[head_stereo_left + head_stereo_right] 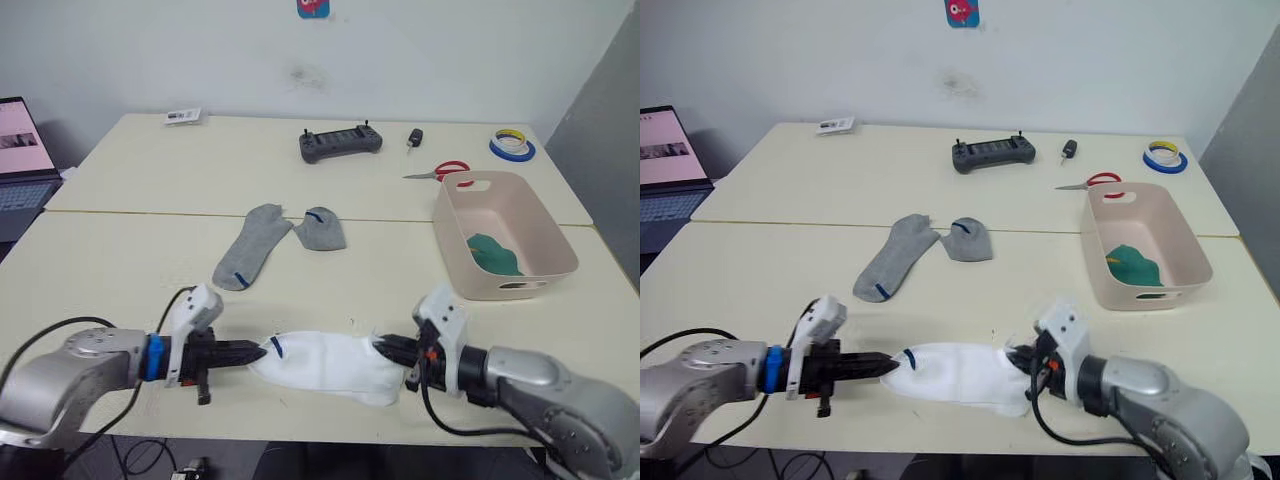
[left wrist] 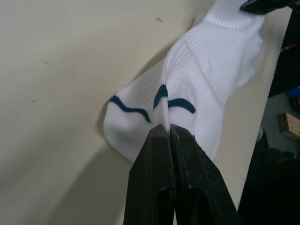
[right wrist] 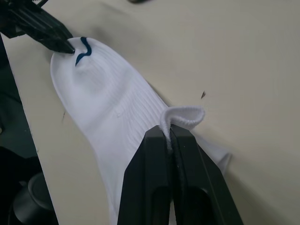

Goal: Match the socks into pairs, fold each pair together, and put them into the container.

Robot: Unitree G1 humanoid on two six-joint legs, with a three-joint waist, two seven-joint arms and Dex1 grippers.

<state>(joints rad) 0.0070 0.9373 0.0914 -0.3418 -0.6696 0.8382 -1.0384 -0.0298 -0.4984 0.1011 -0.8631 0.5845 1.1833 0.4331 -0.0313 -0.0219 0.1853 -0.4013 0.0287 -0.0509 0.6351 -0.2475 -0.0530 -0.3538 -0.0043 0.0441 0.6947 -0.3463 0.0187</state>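
Here, white socks (image 1: 325, 362) between both pincers

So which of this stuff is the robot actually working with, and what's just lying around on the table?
Working with:
- white socks, pinched at each end by the left gripper and right gripper
- two grey socks
- pink container, green socks inside

Lying about:
- black controller
- scissors
- tape rolls
- laptop
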